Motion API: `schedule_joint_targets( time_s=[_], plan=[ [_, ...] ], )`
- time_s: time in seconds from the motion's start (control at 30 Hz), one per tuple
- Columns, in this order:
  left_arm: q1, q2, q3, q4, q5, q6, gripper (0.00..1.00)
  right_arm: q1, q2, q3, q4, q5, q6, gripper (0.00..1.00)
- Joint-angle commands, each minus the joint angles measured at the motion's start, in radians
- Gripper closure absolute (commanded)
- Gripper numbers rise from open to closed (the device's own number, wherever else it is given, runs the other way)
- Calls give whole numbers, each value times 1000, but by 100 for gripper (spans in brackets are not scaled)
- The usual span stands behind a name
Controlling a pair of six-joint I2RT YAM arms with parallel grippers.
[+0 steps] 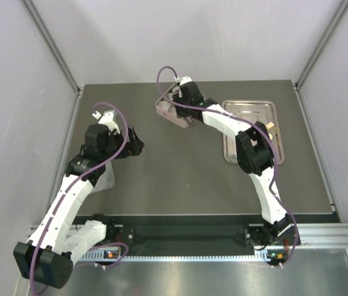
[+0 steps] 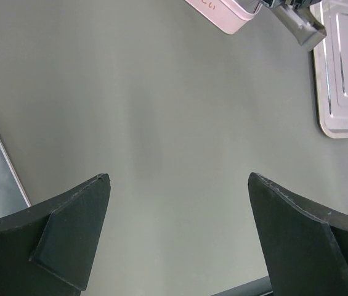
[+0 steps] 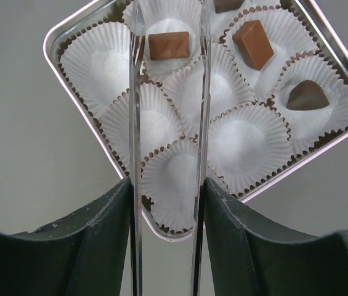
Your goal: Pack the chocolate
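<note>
Roughly, three chocolates [image 3: 253, 43], maybe a fourth cut off at the top edge, sit in the box [image 3: 309, 151]; at least two wait on the tray [image 2: 346, 92]. My right gripper [image 3: 169, 24] straddles one, slightly parted, gripping metal tongs; my left gripper [image 2: 178, 179] gapes wide, empty.

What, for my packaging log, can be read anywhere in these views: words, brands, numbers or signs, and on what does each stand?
No text reads clearly in any view.
Pink box: a few reddish marks on its side in the left wrist view, cut off and too blurred to read.
Paper cups, chocolates, metal tray: no print visible.
</note>
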Motion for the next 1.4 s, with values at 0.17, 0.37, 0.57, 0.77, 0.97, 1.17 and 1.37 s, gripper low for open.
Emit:
schedule_joint_targets(
  time_s=[0.17,0.37,0.57,0.77,0.97,1.17,1.37],
  plan=[
    [-2,-4,9,38,-15,15,1,14,-61,78,52,49,-51,53],
    [-2,-8,9,39,-13,15,1,15,-245,-62,49,78,-75,55],
    [-2,-14,7,41,-10,15,1,-3,-519,-337,-4,161,-28,55],
    [-2,-15,6,44,-2,14,1,-78,-757,-550,-121,181,41,55],
    [-2,-15,6,44,-5,14,1,-170,-938,-695,-231,175,78,53],
    [-2,-11,6,44,-1,14,1,-302,-1017,-790,-346,160,125,53],
    [-2,-12,4,44,-1,12,1,-419,-1072,-905,-391,163,198,54]
  ],
)
